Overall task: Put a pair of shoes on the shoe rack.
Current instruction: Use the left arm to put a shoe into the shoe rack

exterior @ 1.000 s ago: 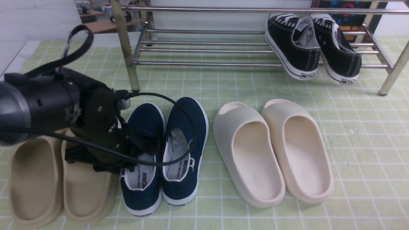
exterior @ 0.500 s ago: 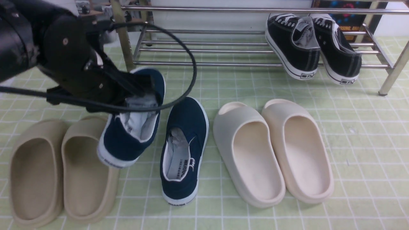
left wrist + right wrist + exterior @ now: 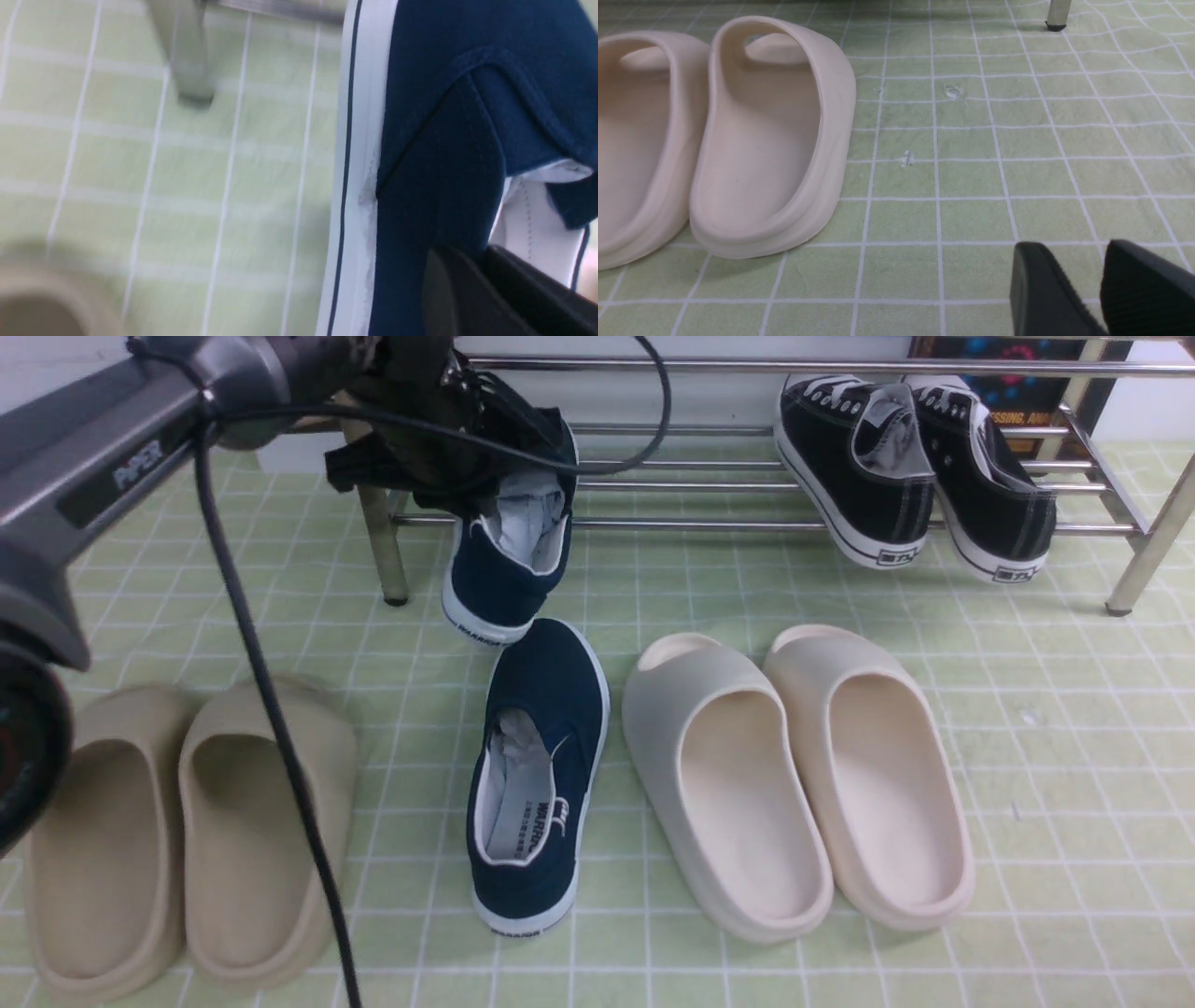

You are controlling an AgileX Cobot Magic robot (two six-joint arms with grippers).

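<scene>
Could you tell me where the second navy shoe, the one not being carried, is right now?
In the front view, the free navy shoe lies on the green mat, centre-left, between the tan slides and the cream slides, below the shoe the left gripper holds.

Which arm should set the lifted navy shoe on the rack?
Left. The left gripper already holds the navy shoe at the shoe rack. The right gripper is low over the mat, empty, beside the cream slides.
</scene>
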